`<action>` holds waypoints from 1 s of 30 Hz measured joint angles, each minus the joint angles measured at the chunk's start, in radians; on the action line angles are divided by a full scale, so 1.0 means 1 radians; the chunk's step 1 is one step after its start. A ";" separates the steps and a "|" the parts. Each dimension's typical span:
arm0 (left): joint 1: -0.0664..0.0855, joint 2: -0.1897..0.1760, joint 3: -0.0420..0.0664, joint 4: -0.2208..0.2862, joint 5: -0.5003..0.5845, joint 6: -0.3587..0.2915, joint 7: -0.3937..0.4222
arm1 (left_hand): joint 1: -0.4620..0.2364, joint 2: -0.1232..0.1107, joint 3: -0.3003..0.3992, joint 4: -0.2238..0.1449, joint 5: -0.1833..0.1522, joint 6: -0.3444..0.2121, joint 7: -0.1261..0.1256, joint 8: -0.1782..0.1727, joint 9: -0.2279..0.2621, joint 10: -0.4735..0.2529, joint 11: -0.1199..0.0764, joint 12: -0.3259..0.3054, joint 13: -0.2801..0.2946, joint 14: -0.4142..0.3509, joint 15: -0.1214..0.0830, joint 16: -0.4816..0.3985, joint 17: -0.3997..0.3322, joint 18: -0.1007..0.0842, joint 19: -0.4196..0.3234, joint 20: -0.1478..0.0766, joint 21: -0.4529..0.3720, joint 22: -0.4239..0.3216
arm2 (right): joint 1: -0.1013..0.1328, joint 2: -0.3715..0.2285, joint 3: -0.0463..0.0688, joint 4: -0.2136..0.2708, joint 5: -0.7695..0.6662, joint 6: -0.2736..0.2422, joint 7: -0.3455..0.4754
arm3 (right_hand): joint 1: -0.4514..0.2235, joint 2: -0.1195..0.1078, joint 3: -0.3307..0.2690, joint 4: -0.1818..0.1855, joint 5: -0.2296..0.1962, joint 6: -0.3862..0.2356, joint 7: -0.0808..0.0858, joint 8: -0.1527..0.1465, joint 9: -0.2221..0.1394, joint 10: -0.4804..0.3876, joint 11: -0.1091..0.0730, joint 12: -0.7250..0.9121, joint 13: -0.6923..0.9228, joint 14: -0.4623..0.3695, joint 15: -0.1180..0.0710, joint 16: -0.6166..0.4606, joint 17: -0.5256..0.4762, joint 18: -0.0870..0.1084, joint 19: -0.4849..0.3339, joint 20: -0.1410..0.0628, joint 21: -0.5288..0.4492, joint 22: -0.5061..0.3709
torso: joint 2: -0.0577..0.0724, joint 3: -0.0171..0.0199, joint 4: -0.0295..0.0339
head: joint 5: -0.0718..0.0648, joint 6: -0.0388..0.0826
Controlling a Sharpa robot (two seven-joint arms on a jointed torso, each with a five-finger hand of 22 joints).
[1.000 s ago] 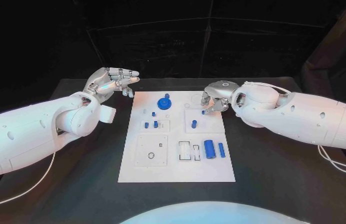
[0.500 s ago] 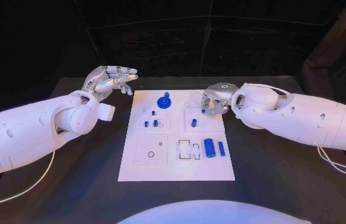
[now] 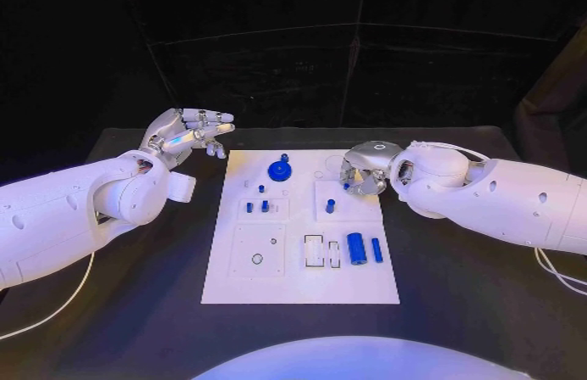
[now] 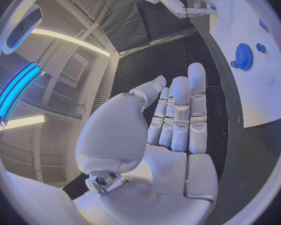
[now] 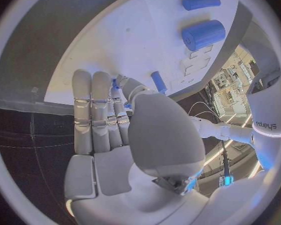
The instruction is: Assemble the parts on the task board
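Lying loose on the board, two blue parts wait, the left hand spread and holding nothing, the right hand's grip too hidden to tell.

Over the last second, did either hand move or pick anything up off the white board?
Barely anything changed. The left hand stayed beside the white task board's far left corner, fingers apart and empty. The right hand stayed over the board's far right edge; whether it holds anything cannot be told. The blue gear-shaped part, the thick blue cylinder and the other small blue parts did not move.
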 measured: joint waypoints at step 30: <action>0.000 0.000 0.000 -0.003 0.002 0.003 0.000 | 0.000 0.000 0.000 0.000 0.000 0.000 0.000 0.000 0.000 0.000 0.000 0.004 -0.002 0.000 0.000 0.000 -0.002 0.000 0.000 0.000 -0.005 -0.002 | -0.008 0.005 -0.002 0.007 0.007 -0.024 -0.016 | -0.044 0.010 0.202 -0.073 -0.072 0.055 -0.013 -0.001 0.004 0.080 -0.016 -0.005 0.001 0.017 -0.009 0.260 0.243 -0.047 0.070 -0.005 0.250 0.321 | -0.004 0.0001 -0.0012 | 0.000 -0.007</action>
